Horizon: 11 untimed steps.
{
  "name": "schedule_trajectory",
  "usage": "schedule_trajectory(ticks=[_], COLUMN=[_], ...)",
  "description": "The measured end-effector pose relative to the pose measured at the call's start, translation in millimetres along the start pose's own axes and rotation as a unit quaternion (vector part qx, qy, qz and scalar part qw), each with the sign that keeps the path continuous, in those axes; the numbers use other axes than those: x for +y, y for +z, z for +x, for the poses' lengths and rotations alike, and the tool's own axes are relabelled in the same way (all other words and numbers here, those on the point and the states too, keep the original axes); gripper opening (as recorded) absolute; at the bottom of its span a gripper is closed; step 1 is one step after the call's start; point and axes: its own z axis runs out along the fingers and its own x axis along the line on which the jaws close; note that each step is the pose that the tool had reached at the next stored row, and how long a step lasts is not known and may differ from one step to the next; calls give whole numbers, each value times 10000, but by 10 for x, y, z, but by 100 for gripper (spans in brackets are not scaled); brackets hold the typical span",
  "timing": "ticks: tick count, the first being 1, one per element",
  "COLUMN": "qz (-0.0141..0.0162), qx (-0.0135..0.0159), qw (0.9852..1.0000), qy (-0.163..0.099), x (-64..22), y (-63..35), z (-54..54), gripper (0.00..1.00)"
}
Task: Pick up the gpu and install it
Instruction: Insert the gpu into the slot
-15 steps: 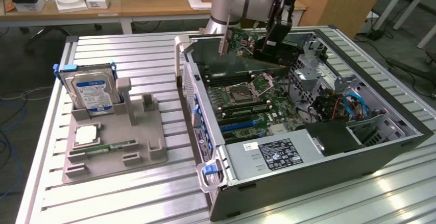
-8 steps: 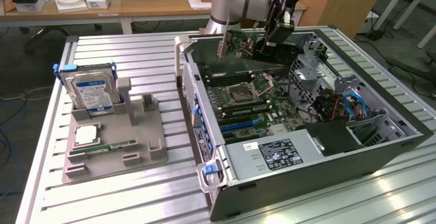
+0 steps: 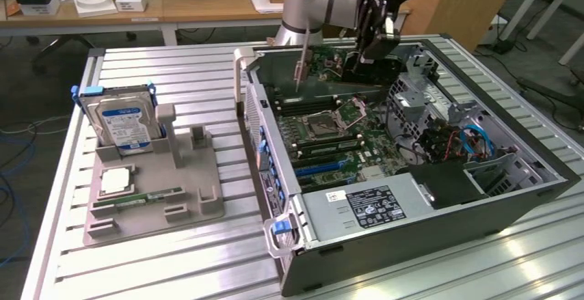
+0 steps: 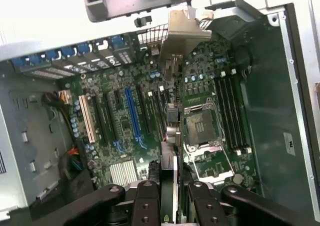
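Observation:
The gpu [image 3: 342, 74] hangs edge-down over the far end of the open computer case [image 3: 511, 204], its silver bracket [image 3: 299, 66] pointing towards the case's rear wall. My gripper [image 3: 370, 52] comes down from above and is shut on the gpu's top edge. In the wrist view the gpu [image 4: 169, 161] runs edge-on away from my gripper [image 4: 170, 206], held between the two black fingers [image 4: 147, 201], and its bracket [image 4: 182, 28] sits at the far end. Below it lies the motherboard [image 4: 150, 81], the card hovering between the expansion slots [image 4: 132, 113] and the CPU socket [image 4: 200, 128].
A grey holder tray [image 3: 182, 211] on the exterior view's left carries a silver hard drive with a blue label [image 3: 128, 119], a RAM stick [image 3: 150, 196] and a CPU chip [image 3: 117, 179]. A power supply [image 3: 365, 204] and a drive cage [image 3: 429, 95] crowd the case.

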Motion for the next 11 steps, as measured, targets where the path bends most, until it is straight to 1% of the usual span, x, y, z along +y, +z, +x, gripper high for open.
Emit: schedule_trajectory(ticks=[1,2,5,8,10,11], qz=[28,38,36,32,36,40], qx=[-6,-8,-8,-8,-8,-9], qw=[10000,9999,9991,9977,9969,9967], qy=[-61,-146,-415,-670,-790,-809], x=[0,0,0,0,-4,-8], y=[3,5,18,31,41,50], z=[0,0,1,1,1,0], gripper=[26,26,26,26,26,26])
